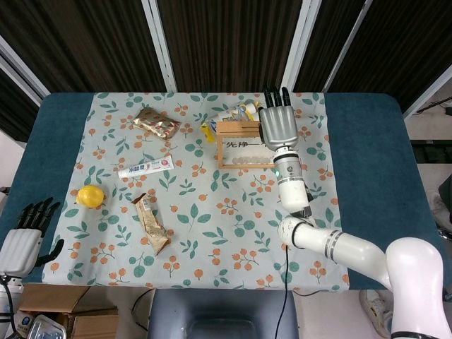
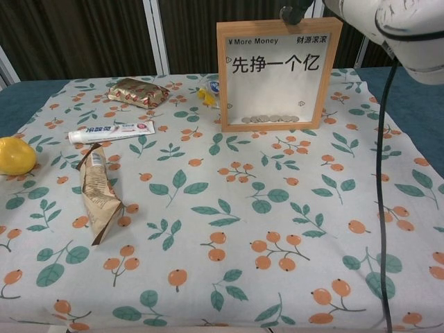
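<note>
Left hand [image 1: 20,244]: hanging off the near-left edge of the counter [image 1: 367,141], well apart from the coin box, fingers spread and holding nothing.
Snack packet [image 2: 97,198]: lying on the cloth [image 2: 229,208] near-left of the coin box, well apart from it.
Lemon [image 2: 15,155]: sitting far left of the coin box, close to the cloth's left edge.
Toothpaste [image 2: 111,131]: lying flat, left of the coin box.
Coin box [image 2: 277,73]: standing upright at the far middle of the cloth, a row of coins resting along its bottom.
Right hand [image 1: 279,126]: hovering over the top right corner of the coin box, fingers stretched out and apart, gripping nothing; I cannot tell whether it is touching the frame.
Gold pouch [image 2: 137,92]: lying far left of the coin box.
Small packets [image 1: 236,111]: piled just behind the coin box.
Risk: the box is standing on a narrow edge, so a push from the hand at its top could be tipping it backward onto the small packets.
</note>
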You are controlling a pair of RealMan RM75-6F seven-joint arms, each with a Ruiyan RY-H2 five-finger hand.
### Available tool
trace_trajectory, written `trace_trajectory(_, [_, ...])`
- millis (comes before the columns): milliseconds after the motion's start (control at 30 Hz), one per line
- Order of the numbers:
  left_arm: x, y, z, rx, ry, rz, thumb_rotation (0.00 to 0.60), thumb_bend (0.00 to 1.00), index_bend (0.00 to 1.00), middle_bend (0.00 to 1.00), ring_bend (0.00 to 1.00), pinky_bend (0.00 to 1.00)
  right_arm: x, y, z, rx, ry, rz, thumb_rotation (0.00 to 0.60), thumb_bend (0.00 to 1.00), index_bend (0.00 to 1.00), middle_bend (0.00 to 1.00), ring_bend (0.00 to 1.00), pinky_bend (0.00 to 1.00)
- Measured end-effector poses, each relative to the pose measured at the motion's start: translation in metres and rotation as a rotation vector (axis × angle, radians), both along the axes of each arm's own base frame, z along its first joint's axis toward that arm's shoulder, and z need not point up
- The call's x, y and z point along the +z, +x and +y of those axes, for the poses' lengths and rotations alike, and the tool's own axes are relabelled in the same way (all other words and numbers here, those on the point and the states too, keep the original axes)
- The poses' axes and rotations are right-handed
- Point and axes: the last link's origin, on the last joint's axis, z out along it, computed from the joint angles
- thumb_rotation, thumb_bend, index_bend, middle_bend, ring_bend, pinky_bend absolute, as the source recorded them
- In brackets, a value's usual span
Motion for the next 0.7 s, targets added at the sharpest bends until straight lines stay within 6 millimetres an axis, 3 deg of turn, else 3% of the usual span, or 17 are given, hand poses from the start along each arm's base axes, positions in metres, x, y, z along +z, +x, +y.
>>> trace_trajectory(700, [0.0007, 0.0028, 0.0019, -0.004, -0.003, 0.012, 0.600, 0.38, 0.00, 0.00, 0.00, 0.00, -0.0005, 0.0013, -0.0030, 0.007, -0.001, -0.011, 0.600, 0.62, 0.70, 0.14, 0.00, 0.00])
